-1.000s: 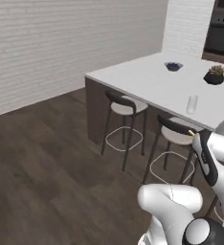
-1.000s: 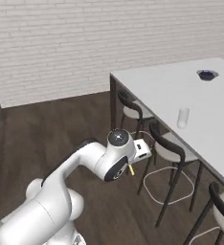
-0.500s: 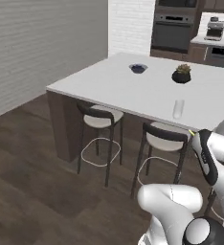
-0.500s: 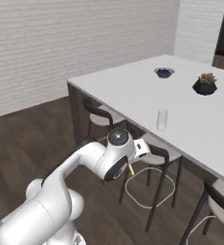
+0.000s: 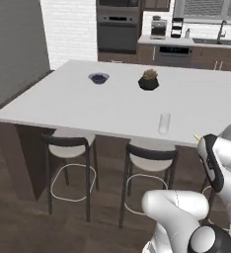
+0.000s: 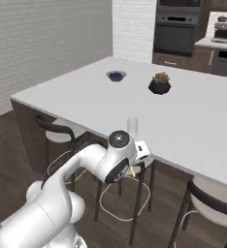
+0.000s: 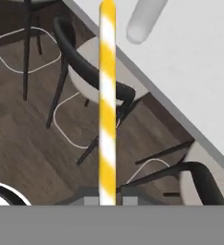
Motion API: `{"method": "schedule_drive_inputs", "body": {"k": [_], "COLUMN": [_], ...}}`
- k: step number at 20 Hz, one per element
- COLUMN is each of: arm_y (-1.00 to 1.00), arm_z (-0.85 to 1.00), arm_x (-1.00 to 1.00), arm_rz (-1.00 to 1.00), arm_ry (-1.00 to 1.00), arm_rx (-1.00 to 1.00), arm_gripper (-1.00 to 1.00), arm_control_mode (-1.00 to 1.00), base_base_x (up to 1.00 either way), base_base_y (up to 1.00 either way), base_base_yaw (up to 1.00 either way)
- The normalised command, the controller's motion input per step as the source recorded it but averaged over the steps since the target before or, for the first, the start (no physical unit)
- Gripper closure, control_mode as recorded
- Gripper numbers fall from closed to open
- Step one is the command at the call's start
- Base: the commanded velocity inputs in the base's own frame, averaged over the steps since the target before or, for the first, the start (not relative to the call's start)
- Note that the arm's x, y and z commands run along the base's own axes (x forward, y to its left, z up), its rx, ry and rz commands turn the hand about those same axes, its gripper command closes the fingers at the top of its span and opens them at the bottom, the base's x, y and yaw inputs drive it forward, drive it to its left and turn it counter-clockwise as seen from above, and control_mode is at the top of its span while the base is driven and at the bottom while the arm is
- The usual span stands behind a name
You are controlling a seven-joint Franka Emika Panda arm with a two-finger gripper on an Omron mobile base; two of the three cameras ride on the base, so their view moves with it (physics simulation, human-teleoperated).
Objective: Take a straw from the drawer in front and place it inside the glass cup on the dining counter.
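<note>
In the hand view the straw, yellow with white stripes, stands straight up from between my gripper's two fingertips, which are shut on its lower end. Its top end points at the glass cup, a clear tumbler near the edge of the white dining counter. From the base, the glass cup stands close to the counter's near edge, with my hand just short of and below that edge. A yellow tip of the straw sticks out by the hand. The drawer is out of view.
A dark bowl and a small potted plant sit farther back on the dining counter. Two stools are tucked under its near edge. Ovens and a pale worktop line the back wall.
The whole picture has shifted: the base has moved, and the counter now lies nearer and square in front. The arm keeps its pose with the straw in the gripper.
</note>
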Motion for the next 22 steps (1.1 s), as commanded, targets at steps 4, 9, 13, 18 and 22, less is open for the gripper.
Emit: {"method": "schedule_drive_inputs", "body": {"k": [4,9,13,18,22], "arm_y": [0.00,0.00,0.00,0.00,0.00], "arm_z": [0.00,0.00,0.00,0.00,0.00], "arm_x": [0.00,0.00,0.00,0.00,0.00], "arm_rz": [0.00,0.00,0.00,0.00,0.00], "arm_ry": [0.00,0.00,0.00,0.00,0.00], "arm_rx": [0.00,0.00,0.00,0.00,0.00], "arm_gripper": [1.00,1.00,1.00,1.00,1.00], "arm_control_mode": [1.00,1.00,1.00,1.00,1.00], "base_base_x": [0.90,0.75,0.57,0.65,0.84], "base_base_y": [0.17,0.37,0.52,0.40,0.15], "base_base_yaw": [-0.49,-0.37,-0.32,-0.28,-0.23]}}
